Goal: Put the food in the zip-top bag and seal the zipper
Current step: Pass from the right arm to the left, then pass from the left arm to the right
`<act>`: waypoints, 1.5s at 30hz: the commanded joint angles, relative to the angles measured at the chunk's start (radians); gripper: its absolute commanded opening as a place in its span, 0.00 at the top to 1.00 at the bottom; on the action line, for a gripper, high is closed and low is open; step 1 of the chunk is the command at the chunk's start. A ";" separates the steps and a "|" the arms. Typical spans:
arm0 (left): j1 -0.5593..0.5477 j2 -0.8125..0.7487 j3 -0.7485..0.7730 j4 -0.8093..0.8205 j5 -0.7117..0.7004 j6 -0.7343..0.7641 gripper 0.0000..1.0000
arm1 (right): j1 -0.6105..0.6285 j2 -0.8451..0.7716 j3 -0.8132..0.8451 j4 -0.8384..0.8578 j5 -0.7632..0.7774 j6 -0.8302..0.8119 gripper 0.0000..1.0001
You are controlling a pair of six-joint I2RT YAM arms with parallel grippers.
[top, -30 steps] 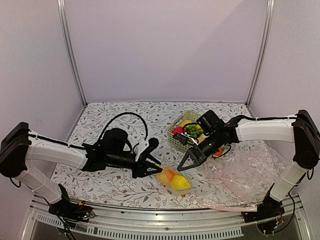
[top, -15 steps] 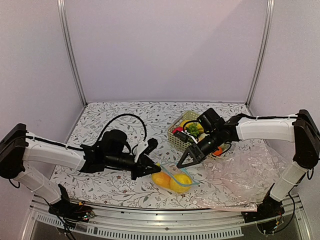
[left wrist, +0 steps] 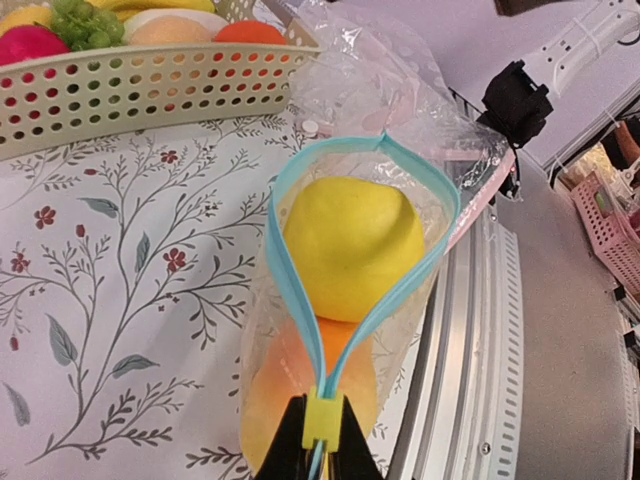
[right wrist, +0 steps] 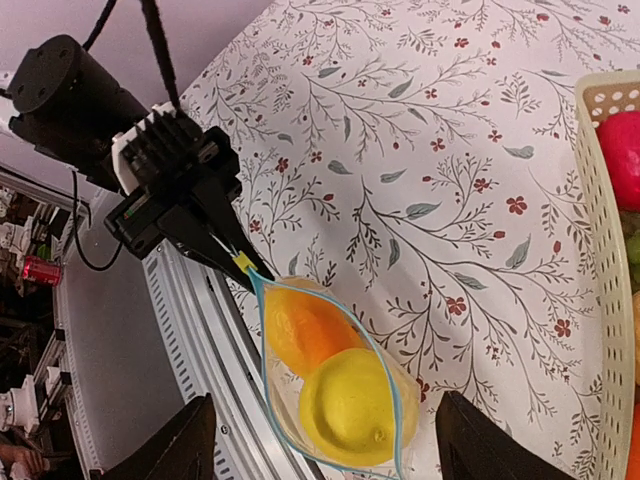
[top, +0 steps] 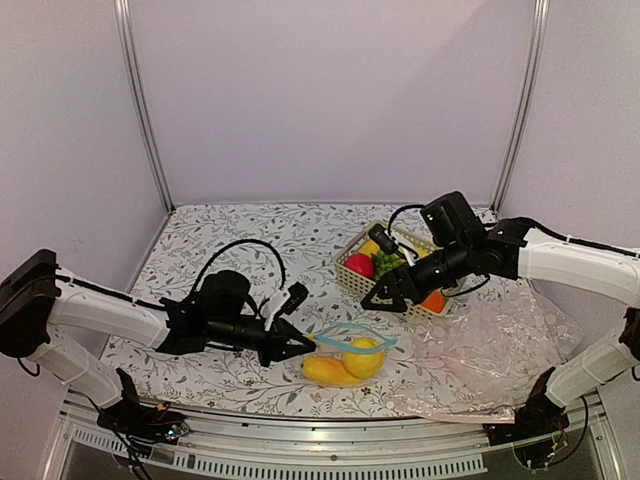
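I am pinching my left gripper (left wrist: 322, 440) fully shut on the small yellow slider tab (left wrist: 322, 420) at the end of the zipper (left wrist: 287, 270) nearest me, so the zip-top bag (left wrist: 258, 340) is hanging off my left fingertips and lying on the table (left wrist: 100, 300) straight ahead of them. Both pieces of food are sitting inside it. The orange fruit (left wrist: 275, 400) is just past my fingertips, and the yellow fruit (left wrist: 348, 245) is beyond it, right under the open mouth. What matters to me is the zipper's long axis. The two blue strips are leaving the tab together, bowing apart around the yellow fruit, and meeting again at the far corner, so the track is pointing directly away from my left fingers and toward my other arm. My right gripper (top: 388, 300) is hovering with its jaws spread wide and holding nothing. It is up over the near side of the basket (left wrist: 150, 90), clear of the bag, with the far corner of the mouth lying below and ahead of its fingers. I am judging that sealing means running the tab along that axis, away from my left fingertips, while the far corner is being held. My right fingers are the nearer ones to that corner, and the bulging yellow fruit is keeping the strips apart midway.
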State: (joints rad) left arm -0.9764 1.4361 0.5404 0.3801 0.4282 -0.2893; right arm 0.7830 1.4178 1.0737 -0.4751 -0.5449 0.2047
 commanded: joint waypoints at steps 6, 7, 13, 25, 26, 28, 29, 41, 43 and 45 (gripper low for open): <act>-0.012 -0.032 -0.012 0.021 -0.010 -0.048 1.00 | 0.201 0.002 0.034 -0.114 0.213 -0.063 0.40; -0.012 -0.033 -0.011 0.019 -0.008 -0.048 1.00 | 0.214 0.009 0.034 -0.113 0.217 -0.063 0.42; -0.012 -0.036 -0.010 0.019 -0.001 -0.046 1.00 | 0.241 0.058 0.022 -0.082 0.217 -0.074 0.46; -0.013 -0.030 -0.002 0.007 0.027 -0.028 1.00 | 0.247 0.115 0.053 -0.049 0.255 -0.136 0.49; -0.012 -0.030 -0.001 0.005 0.026 -0.027 1.00 | 0.247 0.114 0.055 -0.048 0.252 -0.142 0.50; -0.013 -0.031 0.001 0.005 0.025 -0.026 1.00 | 0.245 0.117 0.065 -0.054 0.240 -0.149 0.54; -0.013 -0.031 0.003 0.005 0.026 -0.026 1.00 | 0.246 0.126 0.069 -0.057 0.227 -0.152 0.58; -0.012 -0.013 0.022 0.003 0.039 -0.024 1.00 | 0.246 0.214 0.097 -0.034 0.099 -0.144 0.88; -0.013 -0.013 0.024 0.002 0.034 -0.024 0.97 | 0.247 0.214 0.096 -0.027 0.093 -0.140 0.99; -0.011 -0.021 0.018 0.004 0.018 -0.033 0.86 | 0.246 0.208 0.090 -0.020 0.100 -0.139 1.00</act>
State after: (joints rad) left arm -0.9764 1.4178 0.5430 0.3820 0.4526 -0.3260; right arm 1.0229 1.6257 1.1477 -0.5209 -0.4259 0.0647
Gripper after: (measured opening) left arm 0.055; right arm 0.014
